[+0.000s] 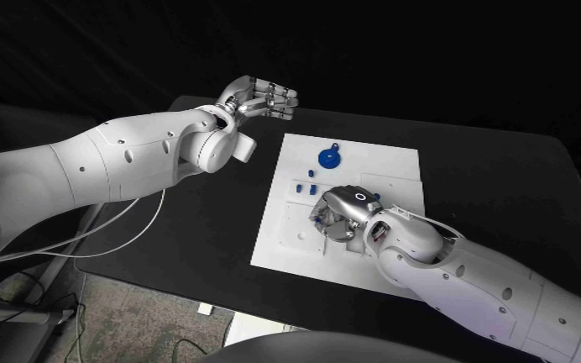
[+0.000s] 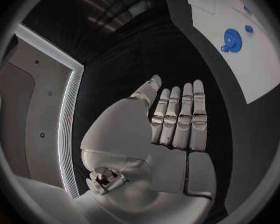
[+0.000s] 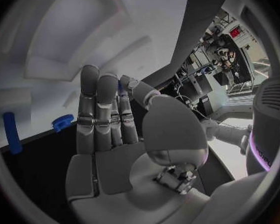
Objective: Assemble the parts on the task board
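Observation:
The white task board [image 1: 389, 166] lies in the middle of the black table. On its far part sits a round blue part [image 1: 329, 158], which the left wrist view shows as well [image 2: 231, 39], and three small blue pegs [image 1: 311, 187] stand nearer the middle. My right hand [image 1: 347, 212] rests on the board's near half, fingers pointing down at it. In the right wrist view a sliver of a small blue part [image 3: 119, 84] shows pinched between thumb and finger, with a blue peg [image 3: 12, 132] and a toothed blue piece [image 3: 62, 122] on the board beyond. My left hand [image 1: 258, 99] hovers off the board's far left, holding nothing, its fingers [image 2: 180, 117] straight.
The black table [image 1: 496, 170] has bare room to the right of the board and along its left edge. White cables [image 1: 115, 233] hang under my left arm beside the table's near left corner.

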